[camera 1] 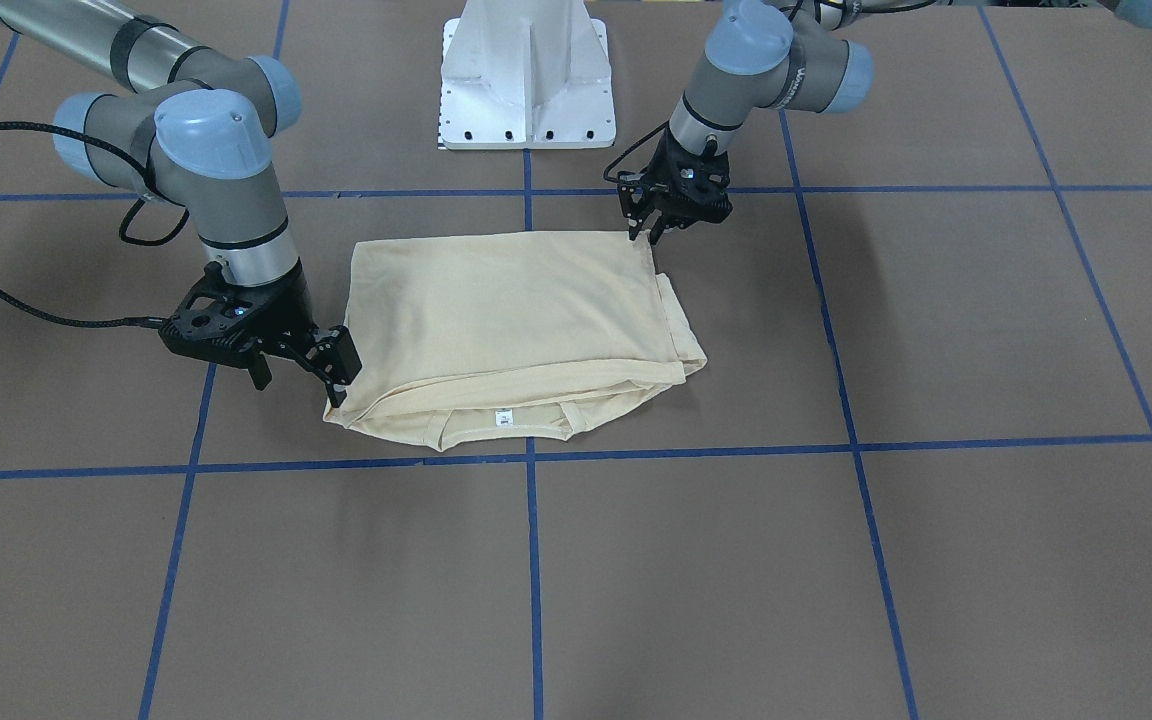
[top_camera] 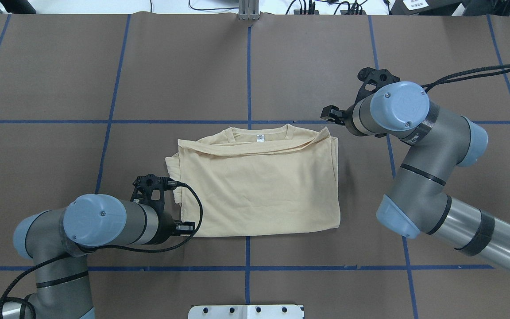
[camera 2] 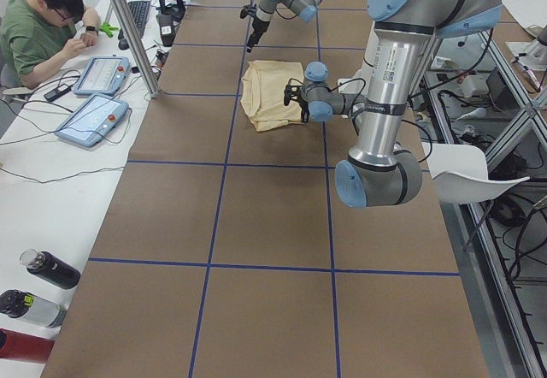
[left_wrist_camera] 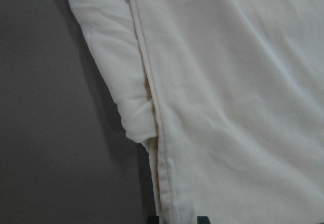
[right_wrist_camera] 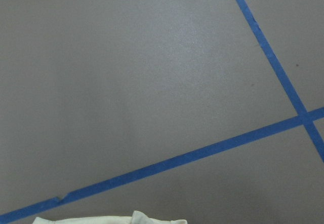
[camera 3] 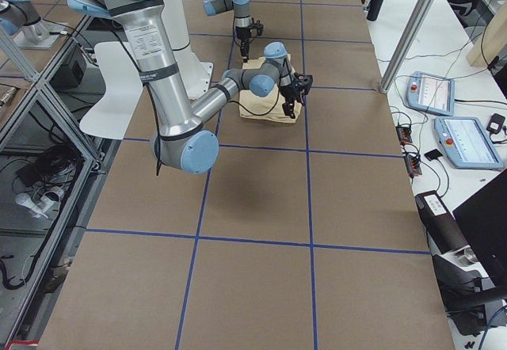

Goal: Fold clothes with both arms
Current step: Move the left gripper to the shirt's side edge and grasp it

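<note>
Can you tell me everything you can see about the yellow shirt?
The shirt is pale cream-yellow, thin and soft-looking, folded into a rough rectangle flat on the brown table. No print shows. Its neckline and small white tag peek out at the edge far from the robot. The left gripper sits at a near corner, hem between its jaws; the open right gripper hovers above the opposite far corner.

Whether the left gripper (camera 1: 648, 236) pinches the shirt (camera 1: 516, 310) is too small to tell. Its wrist view cuts the jaws to two dark tips at the bottom edge; overhead, its own wrist covers them. The right wrist view catches only a sliver of shirt at its bottom edge.
</note>
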Available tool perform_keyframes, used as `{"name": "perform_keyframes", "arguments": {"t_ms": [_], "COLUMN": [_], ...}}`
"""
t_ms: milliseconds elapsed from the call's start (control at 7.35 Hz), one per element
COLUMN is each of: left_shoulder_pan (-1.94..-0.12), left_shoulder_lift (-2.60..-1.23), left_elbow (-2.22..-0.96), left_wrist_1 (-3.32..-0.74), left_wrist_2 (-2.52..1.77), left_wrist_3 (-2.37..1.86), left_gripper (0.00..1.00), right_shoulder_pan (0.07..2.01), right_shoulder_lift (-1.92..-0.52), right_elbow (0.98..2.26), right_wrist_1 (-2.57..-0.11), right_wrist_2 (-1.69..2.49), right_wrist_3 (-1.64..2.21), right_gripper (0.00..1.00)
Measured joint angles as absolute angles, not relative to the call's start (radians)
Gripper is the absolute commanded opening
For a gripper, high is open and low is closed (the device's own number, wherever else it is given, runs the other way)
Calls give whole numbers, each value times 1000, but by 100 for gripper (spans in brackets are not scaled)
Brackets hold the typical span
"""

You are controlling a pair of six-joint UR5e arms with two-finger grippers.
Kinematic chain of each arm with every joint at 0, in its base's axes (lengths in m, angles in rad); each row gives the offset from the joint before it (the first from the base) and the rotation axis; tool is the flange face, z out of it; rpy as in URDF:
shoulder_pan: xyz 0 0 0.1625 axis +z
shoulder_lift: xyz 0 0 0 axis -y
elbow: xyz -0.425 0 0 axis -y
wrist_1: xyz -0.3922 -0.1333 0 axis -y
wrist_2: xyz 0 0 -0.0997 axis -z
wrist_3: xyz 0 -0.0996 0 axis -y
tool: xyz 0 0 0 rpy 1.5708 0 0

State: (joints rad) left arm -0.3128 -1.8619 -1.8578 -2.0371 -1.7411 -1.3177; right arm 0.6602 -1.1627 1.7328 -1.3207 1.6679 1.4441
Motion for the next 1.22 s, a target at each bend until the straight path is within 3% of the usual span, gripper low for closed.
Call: {"name": "perform_keyframes", "arguments": {"t_ms": [953, 1089, 1225], "left_shoulder_pan": [-297, -299, -299], "left_shoulder_lift": [-1860, -1860, -1859], "left_elbow": [-1857, -1856, -1856], "left_wrist_1": [-2033, -2032, -2032], "left_wrist_2": [-1742, -1741, -1741], "left_wrist_3": [-1318, -1318, -1318], "left_gripper": [37, 31, 9], "right_shoulder_pan": [660, 660, 660], "right_shoulder_lift": [-1163, -1163, -1163], "right_elbow": [1732, 1732, 1732], "right_wrist_1": [-1321, -1321, -1321], "right_wrist_2": [1668, 1668, 1667], "right_wrist_3": [1445, 1445, 1445], "right_gripper": [100, 100, 100]}}
